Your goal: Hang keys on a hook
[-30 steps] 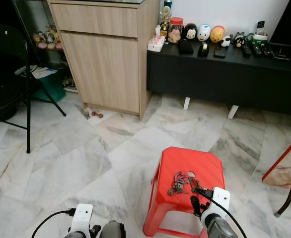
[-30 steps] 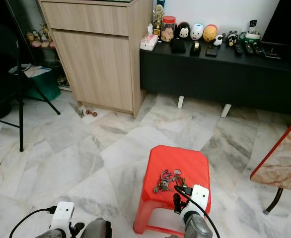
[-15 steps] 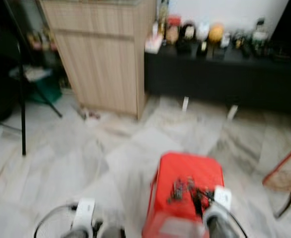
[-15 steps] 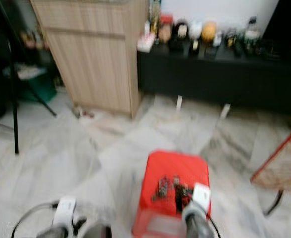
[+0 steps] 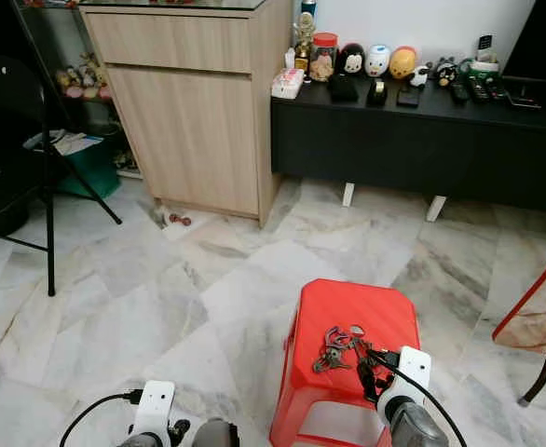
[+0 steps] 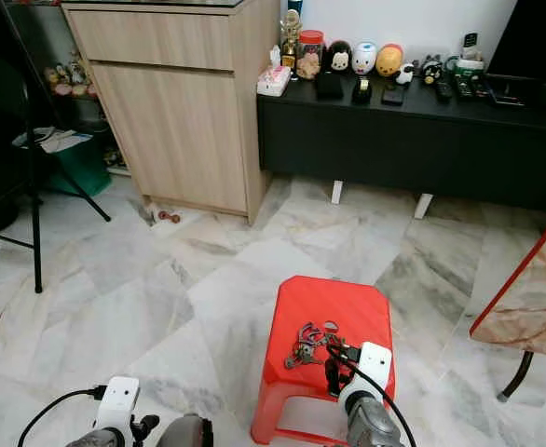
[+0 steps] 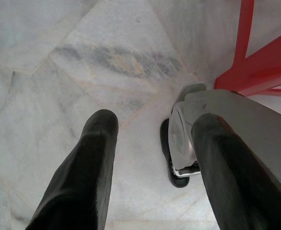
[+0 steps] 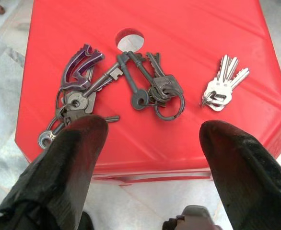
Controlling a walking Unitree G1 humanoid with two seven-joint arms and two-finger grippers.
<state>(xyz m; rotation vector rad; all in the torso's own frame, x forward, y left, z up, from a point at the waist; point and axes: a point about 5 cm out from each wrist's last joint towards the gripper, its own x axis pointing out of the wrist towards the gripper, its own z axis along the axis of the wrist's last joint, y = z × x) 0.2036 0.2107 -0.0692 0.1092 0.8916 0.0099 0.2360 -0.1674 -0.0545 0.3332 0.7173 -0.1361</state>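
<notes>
A red plastic stool stands on the marble floor right in front of me. On its top lie a bunch of keys with a purple carabiner, dark keys on a ring and a small set of silver keys. My right gripper hovers open just above the stool's near edge, and the keys lie a little beyond its fingertips. In the left eye view the right gripper sits just in front of the keys, to their right. My left gripper hangs open and low over the floor beside the stool's leg.
A wooden cabinet stands at the back left, and a low black console with small figures and remotes runs along the wall. A black folding chair is at the left. A marble-topped table corner juts in at the right.
The head camera shook and blurred half a second ago, then settled on almost the same scene. The right gripper has stayed at the stool's near edge by the keys.
</notes>
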